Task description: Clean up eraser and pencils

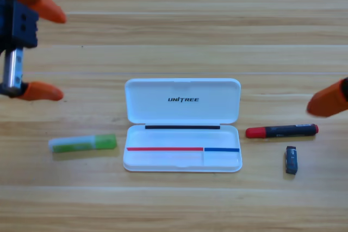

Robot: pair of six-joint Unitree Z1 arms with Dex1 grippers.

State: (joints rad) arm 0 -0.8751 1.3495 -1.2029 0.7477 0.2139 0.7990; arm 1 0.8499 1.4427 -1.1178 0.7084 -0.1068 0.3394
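Here, open white case (182,125) between green stick (82,143) and red marker (281,131) (eraser (291,160) below); left fingers (42,47) apart, right's (329,100) unclear.

Only one bit of text can actually be read here: "UNITREE", printed in dark capital letters on the inside of the open lid of the white pencil case (182,126), at about the middle of the table. The word is set in the centre of the lid, toward 12 o'clock from the tray part of the case. Some kind of label can be made out on the black barrel of the red marker (281,131), lying at 3 o'clock from the case, but it can't be read. A pale mark is seen on the eraser (291,160), at 4 o'clock from the case, also not legible.
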